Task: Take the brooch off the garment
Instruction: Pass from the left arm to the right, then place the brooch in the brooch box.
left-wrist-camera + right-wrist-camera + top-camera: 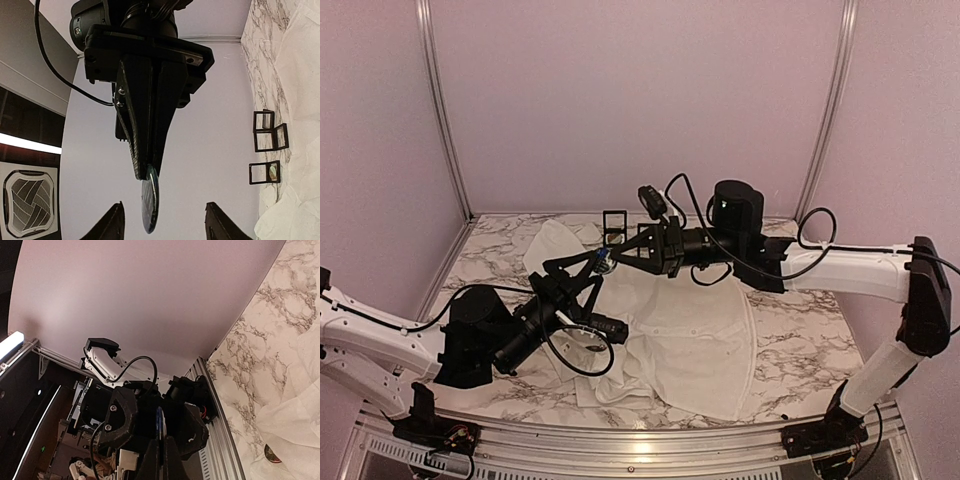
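Note:
The white shirt (690,330) lies crumpled on the marble table; it also shows in the left wrist view (300,75) and the right wrist view (295,415). My right gripper (605,258) is shut on the brooch (601,262), a round blue disc. It holds the brooch in the air, clear of the cloth. In the left wrist view the brooch (149,200) hangs edge-on from the right gripper's closed fingers (145,150). My left gripper (165,222) is open, its tips either side of the brooch and just short of it. In the right wrist view the brooch (159,422) shows as a blue edge above my right gripper (162,450).
Small black square frames (615,225) stand at the back of the marble table (800,330), also in the left wrist view (265,172). Pale walls with metal posts enclose the table. A small dark round thing (272,454) lies at the shirt's edge.

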You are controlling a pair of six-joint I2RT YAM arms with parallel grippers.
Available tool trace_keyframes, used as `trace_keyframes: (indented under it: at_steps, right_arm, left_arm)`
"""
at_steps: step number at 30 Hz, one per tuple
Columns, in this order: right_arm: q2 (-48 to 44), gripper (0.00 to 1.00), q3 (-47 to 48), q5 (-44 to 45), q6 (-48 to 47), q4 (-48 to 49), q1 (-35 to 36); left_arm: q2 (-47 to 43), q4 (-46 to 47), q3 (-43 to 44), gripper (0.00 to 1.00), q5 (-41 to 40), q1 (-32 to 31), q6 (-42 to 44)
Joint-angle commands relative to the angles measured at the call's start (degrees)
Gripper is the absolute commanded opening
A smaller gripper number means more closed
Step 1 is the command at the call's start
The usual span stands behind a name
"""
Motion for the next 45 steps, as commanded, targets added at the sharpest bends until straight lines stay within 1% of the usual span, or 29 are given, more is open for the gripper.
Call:
trace_keyframes:
  at_steps: [1,2,3,4,5,9,11,16,18,22,23,24,26,31,36,38,40,45]
  right_arm:
    - [-0.8,0.0,-0.9,0.8,1.1,2.8,-0.8]
    - [-0.9,0.0,-0.9,1.2,1.1,2.9,-1.0]
    - [-1.1,0.0,-0.8,1.6,1.1,3.0,-1.2]
    - [-1.2,0.0,-0.8,2.0,1.1,3.1,-1.4]
    - [-1.3,0.0,-0.7,2.4,1.1,3.3,-1.7]
    - [-1.5,0.0,-0.7,4.5,0.5,3.7,-2.7]
    - [-1.4,0.0,-0.5,5.6,0.0,3.2,-3.4]
    - [0.2,0.0,-0.7,7.7,-1.9,2.4,-5.6]
    - [1.4,0.0,-0.8,8.8,-2.9,1.8,-6.5]
    - [4.3,0.0,-1.1,9.7,-3.5,4.0,-8.9]
    - [5.1,0.0,-0.9,10.1,-4.0,4.2,-9.5]
    - [6.0,0.0,-0.7,10.6,-4.7,4.0,-10.2]
    - [7.9,0.0,-0.3,11.8,-5.8,3.6,-11.5]
    - [14.1,0.0,1.0,12.8,-6.9,5.1,-14.9]
    - [21.4,0.0,3.9,14.1,-7.3,6.6,-18.6]
    - [24.0,0.0,5.7,14.8,-7.8,7.1,-19.8]
    - [26.4,0.0,7.8,15.7,-8.5,6.2,-20.8]
    - [32.5,0.0,13.6,17.2,-8.7,4.6,-22.7]
  left_arm:
    - [-1.3,-0.1,-0.6,0.66,-0.2,-0.2,-1.8]
    - [-1.4,0.1,-0.5,0.71,-0.4,-0.2,-2.7]
    - [-1.5,0.4,-0.2,0.8,-0.5,-0.2,-3.7]
    - [-1.6,0.6,0.1,0.97,-1.0,-0.2,-5.0]
    - [-1.6,0.8,0.7,0.99,-1.5,-0.2,-6.6]
    - [-2.2,1.7,2.1,0.99,-4.2,-0.2,-12.9]
    - [-2.9,0.2,3.2,0.99,-5.9,-0.3,-17.9]
    - [-6.5,-9.0,7.6,0.99,-9.4,-0.3,-35.9]
    - [-7.0,-12.2,9.1,0.99,-10.8,-0.3,-41.8]
    - [-7.9,-17.7,11.1,0.99,-12.6,-0.1,-54.4]
    - [-8.3,-19.2,11.2,0.99,-12.8,0.0,-59.3]
    - [-8.7,-20.5,11.4,0.99,-13.1,0.2,-61.7]
    - [-9.3,-22.9,11.8,0.99,-13.8,0.7,-70.5]
    - [-11.1,-31.1,13.0,0.99,-12.3,2.4,-88.8]
    - [-13.9,-33.7,10.6,0.99,-9.5,5.2,-104.5]
    - [-14.9,-34.6,9.7,0.99,-8.3,6.7,-109.6]
    - [-15.7,-35.5,9.1,0.99,-8.3,7.6,-112.9]
    - [-18.1,-36.2,7.8,0.99,-6.9,9.5,-117.5]
